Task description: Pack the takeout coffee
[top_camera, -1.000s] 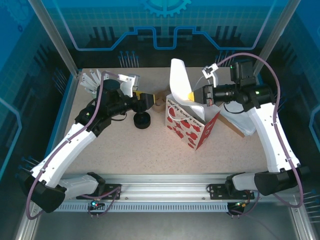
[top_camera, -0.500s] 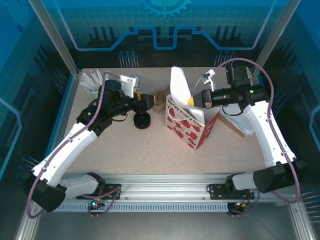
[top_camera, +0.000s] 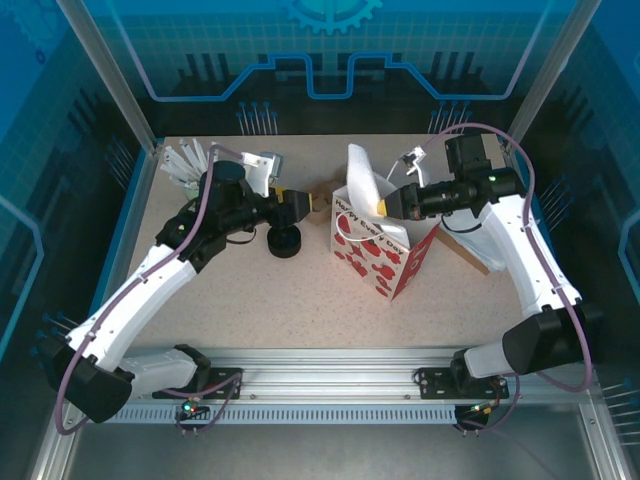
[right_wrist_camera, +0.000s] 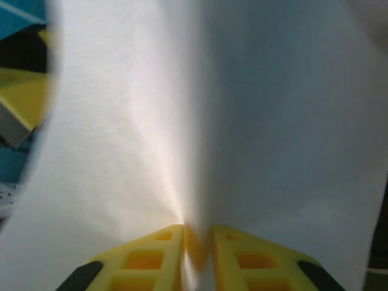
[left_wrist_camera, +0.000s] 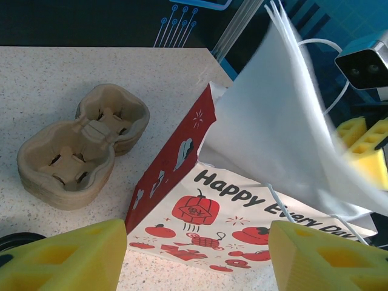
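A paper gift bag (top_camera: 375,248) printed with red lanterns stands open mid-table, also close in the left wrist view (left_wrist_camera: 212,212). A white paper sheet (top_camera: 365,180) rises from its mouth. My right gripper (top_camera: 388,203) is opening on that sheet, whose fold runs between the nearly touching yellow fingers (right_wrist_camera: 151,254). My left gripper (top_camera: 300,203) hovers open left of the bag, with nothing between its fingers (left_wrist_camera: 66,260). A round all-black item (top_camera: 283,240) stands below it. I cannot tell whether that is the takeout coffee. No green cup shows.
A stack of brown pulp cup carriers (left_wrist_camera: 79,145) lies just left of the bag's far corner (top_camera: 320,198). White items (top_camera: 185,160) lie at the back left corner. A flat brown piece (top_camera: 482,258) lies right of the bag. The table front is bare.
The right arm has come down, and the white sheet has tipped lower over the bag's mouth. The left arm has hardly moved.
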Available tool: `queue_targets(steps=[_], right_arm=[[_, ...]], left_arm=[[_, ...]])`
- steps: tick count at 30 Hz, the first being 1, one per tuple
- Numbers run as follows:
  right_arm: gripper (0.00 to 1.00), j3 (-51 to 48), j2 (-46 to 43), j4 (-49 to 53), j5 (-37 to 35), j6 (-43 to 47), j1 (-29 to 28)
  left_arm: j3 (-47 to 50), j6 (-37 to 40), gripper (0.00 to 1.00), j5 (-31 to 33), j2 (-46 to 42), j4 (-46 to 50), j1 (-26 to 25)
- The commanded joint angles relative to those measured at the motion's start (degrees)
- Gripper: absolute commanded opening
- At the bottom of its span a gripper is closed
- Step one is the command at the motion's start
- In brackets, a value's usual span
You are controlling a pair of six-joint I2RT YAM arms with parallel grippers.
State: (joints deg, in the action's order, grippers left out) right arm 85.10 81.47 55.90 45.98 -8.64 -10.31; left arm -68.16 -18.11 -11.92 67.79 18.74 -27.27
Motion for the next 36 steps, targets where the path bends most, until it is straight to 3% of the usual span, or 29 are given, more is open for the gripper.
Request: queue_targets(steps=[1,4,11,18,23,25,27,31,36], right_arm=[[0.32,0.6,0.0,1.9,-3.3,1.7,0.3],[0.42,2.2,-1.3,3.4,-7.5,2.0,0.4],[0.51,5.8,-5.9,5.9,-19.0,2.6,-1.6],[0.58,2.2,-14.7,-0.5,-45.2,1.7,-8.9],[0.7,-3.2,-20.3,-6.8,-67.4,0.7,-7.7],[0.81,-5.7,-21.0,-9.9,-72.9,1.0,-4.4],[0.88,-7.7,-20.7,-12.6,-73.3,0.4,1.1],[1.0,-12.6,-18.2,-18.0,-66.5,-3.8,12.7],[1.0,-20.0,-12.7,-25.5,-70.7,-3.4,13.1]], left_arm=[[0.7,-0.7,0.65,-1.6,0.8,-1.3,0.4],[0.7,-0.5,0.65,-1.3,0.9,-1.3,0.4],[0.8,0.6,0.65,0.0,0.6,-0.6,0.4],[5.1,1.2,0.67,5.8,-2.2,-0.3,1.7],[12.5,-0.9,0.75,11.8,-7.1,-5.7,4.1],[15.9,-1.8,0.8,15.2,-8.9,-8.8,5.7],[18.9,-2.9,0.87,18.1,-10.1,-11.4,7.8],[24.0,-2.2,0.98,25.7,-11.7,-16.7,12.5],[28.5,1.4,0.99,34.8,-11.0,-21.6,18.1]])
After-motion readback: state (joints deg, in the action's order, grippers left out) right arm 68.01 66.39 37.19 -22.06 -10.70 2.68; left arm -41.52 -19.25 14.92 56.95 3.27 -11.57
